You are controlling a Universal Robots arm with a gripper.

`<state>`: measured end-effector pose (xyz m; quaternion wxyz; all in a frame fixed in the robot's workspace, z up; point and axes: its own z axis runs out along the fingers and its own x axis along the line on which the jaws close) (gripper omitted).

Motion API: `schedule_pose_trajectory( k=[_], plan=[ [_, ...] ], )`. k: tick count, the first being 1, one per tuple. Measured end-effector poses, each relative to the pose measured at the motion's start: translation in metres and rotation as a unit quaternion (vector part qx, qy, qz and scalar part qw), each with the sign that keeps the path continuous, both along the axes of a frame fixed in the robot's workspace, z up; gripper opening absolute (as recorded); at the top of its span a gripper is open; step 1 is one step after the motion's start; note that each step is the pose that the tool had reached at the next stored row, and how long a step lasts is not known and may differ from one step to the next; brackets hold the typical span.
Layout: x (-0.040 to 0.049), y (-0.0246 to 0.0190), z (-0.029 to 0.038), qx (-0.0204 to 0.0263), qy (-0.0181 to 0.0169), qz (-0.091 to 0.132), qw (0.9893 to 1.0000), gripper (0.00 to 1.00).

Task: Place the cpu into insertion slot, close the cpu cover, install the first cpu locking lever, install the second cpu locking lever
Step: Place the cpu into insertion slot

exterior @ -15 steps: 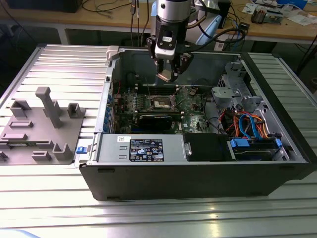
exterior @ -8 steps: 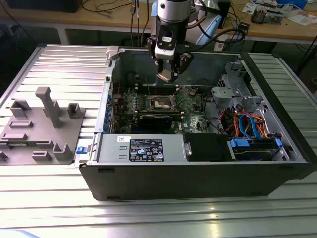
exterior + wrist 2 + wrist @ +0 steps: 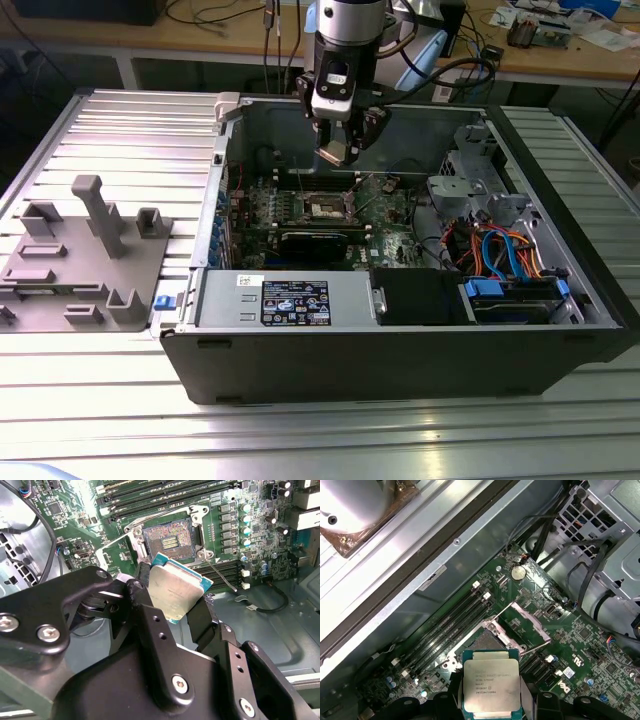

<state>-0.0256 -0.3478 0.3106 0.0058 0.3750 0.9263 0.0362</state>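
Note:
My gripper (image 3: 338,152) hangs over the open computer case, shut on the cpu (image 3: 336,150). In both wrist views the black fingers (image 3: 145,587) clamp two opposite edges of the cpu (image 3: 175,592), a flat square chip with a silver-grey top. It is tilted and in the air, apart from the board. Below it lies the insertion slot (image 3: 169,540), a square socket with a dark centre in the green board, uncovered. The cpu (image 3: 490,682) hides part of the insertion slot (image 3: 481,642) in the first wrist view. The cpu cover (image 3: 529,622) stands swung up beside the socket. A thin locking lever (image 3: 222,577) sticks out, unlatched.
Long memory slots (image 3: 450,625) run beside the socket. A black graphics card (image 3: 315,242), a power supply (image 3: 285,300) and a drive bay with blue and orange cables (image 3: 500,250) fill the case. A grey fixture block (image 3: 85,250) stands on the table at the exterior view's left.

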Motion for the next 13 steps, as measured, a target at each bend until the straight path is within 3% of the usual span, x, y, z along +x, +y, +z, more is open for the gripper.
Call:
schedule_pose_trajectory(
  k=[13],
  plan=[
    [0.0000,0.0000,-0.0003,0.0000,0.0000,-0.007,1.0000,0.54]
  ],
)
